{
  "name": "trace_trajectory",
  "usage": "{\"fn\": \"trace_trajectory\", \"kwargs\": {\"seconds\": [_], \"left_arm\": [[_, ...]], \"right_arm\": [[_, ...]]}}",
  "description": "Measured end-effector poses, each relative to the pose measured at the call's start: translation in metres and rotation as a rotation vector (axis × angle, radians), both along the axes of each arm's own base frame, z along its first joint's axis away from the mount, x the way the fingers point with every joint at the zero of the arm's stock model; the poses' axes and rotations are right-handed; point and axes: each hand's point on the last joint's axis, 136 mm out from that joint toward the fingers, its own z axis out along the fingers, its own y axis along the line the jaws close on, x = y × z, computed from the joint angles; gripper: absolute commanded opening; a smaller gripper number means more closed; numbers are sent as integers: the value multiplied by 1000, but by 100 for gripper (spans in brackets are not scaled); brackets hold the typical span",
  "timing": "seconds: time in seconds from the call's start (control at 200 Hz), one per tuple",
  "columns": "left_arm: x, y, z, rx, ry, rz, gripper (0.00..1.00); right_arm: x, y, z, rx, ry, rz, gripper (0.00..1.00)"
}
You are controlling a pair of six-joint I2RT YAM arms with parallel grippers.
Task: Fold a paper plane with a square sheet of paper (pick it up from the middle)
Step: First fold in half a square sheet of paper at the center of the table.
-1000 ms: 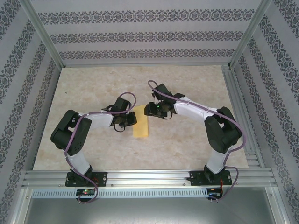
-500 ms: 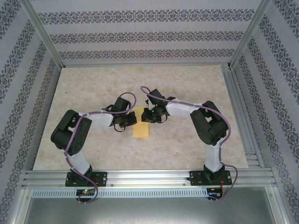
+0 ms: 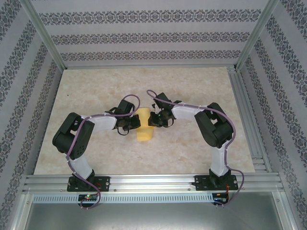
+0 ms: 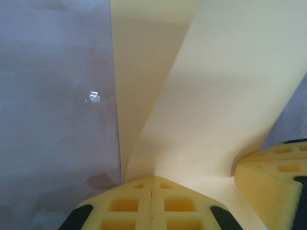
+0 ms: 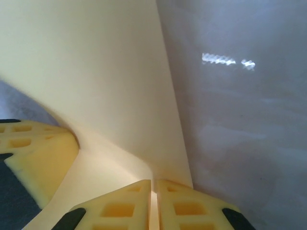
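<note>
The square sheet of paper (image 3: 144, 130) is yellow-orange and folded into a narrow strip at the table's middle. Its layers bow upward between my two grippers. My left gripper (image 3: 136, 123) is shut on the strip's left edge. In the left wrist view, the paper (image 4: 216, 96) rises out of the pressed-together pads of the left gripper (image 4: 152, 180). My right gripper (image 3: 150, 120) is shut on the right edge. In the right wrist view, a thin sliver of paper (image 5: 96, 72) sits between the pads of the right gripper (image 5: 153, 183). No paper plane is in view.
The beige marbled table (image 3: 96, 86) lies under the paper. Metal frame rails and patterned walls (image 3: 144, 36) surround it. Each wrist view catches the other gripper's yellow fingertip (image 4: 268, 177) (image 5: 38, 153) close across the paper.
My right gripper has moved left to the paper and shut on its right edge. The strip now bulges up between the grippers. The left arm has held still.
</note>
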Motion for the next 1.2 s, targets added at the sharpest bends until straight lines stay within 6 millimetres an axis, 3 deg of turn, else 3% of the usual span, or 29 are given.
{"fn": "trace_trajectory", "kwargs": {"seconds": [0.185, 0.365, 0.495, 0.689, 0.854, 1.014, 1.199], "left_arm": [[0, 0, 0, 0, 1, 0, 6], [0, 0, 0, 0, 0, 0, 6], [0, 0, 0, 0, 1, 0, 6], [0, 0, 0, 0, 1, 0, 6], [0, 0, 0, 0, 1, 0, 6], [0, 0, 0, 0, 1, 1, 6], [0, 0, 0, 0, 1, 0, 6]], "right_arm": [[-14, 1, 16, 58, -6, 18, 13], [-34, -2, 3, 64, 51, 32, 13], [-37, -5, -7, 49, 72, 30, 12], [-39, -3, -2, 60, 59, 37, 14], [-56, 0, 11, 111, 46, 58, 14], [-72, -7, -8, 95, 95, 51, 12], [-72, -5, -6, 110, 97, 53, 13]]}}
